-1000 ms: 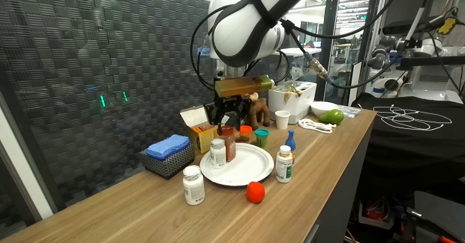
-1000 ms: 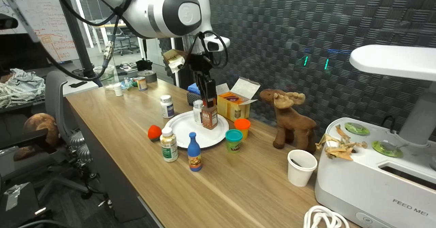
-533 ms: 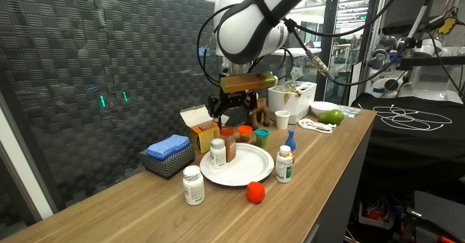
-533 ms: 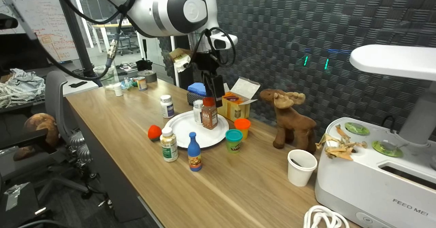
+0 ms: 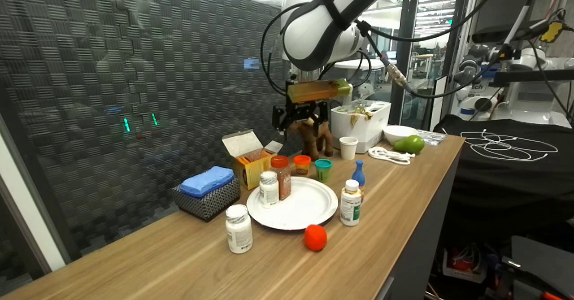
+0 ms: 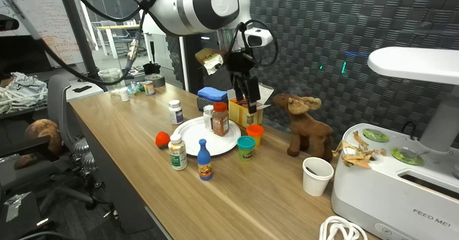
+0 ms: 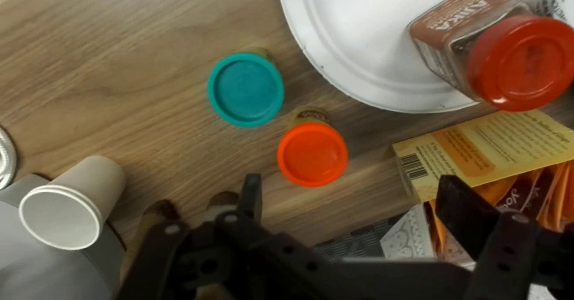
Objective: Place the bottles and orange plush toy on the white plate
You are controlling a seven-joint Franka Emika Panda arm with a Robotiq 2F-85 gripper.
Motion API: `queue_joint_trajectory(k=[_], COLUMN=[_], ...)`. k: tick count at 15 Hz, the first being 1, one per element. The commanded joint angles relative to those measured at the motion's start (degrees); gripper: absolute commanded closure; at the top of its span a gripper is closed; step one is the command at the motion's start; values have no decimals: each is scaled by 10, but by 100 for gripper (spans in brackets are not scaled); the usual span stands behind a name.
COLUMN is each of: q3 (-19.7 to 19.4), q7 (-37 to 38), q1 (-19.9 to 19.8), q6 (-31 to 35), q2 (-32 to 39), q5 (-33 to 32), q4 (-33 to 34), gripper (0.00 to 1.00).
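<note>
Wooden counter (image 5: pixel 179 255) down here, and the gripper (image 7: pixel 350 194) hangs spread above it, empty! Low centre of an exterior view sits the orange plush (image 5: pixel 315 237), off the plate (image 5: pixel 309 206): light, squashy, I'd guess, so pinch its middle gently. The white bottle (image 5: pixel 239 230), lower left, looks stiff, slick; grip its body.

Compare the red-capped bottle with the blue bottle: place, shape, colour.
The red-capped bottle stands on the plate; the blue bottle stands off it, on the table.
The red-capped bottle is boxy with a broad cap; the blue bottle is slim with a narrow neck.
The red-capped bottle is reddish-brown; the blue bottle is mostly blue.
Shared: both stand upright.
</note>
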Motion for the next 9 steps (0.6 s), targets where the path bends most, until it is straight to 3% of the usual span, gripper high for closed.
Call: queue_joint_trajectory(k=[1,9], q3=[-2,22], q7=[-27,-112], q1=[-9,-28], q6=[-5,5], q2=[23,70], q5=[6,36], q4=[29,46], gripper=[0,0])
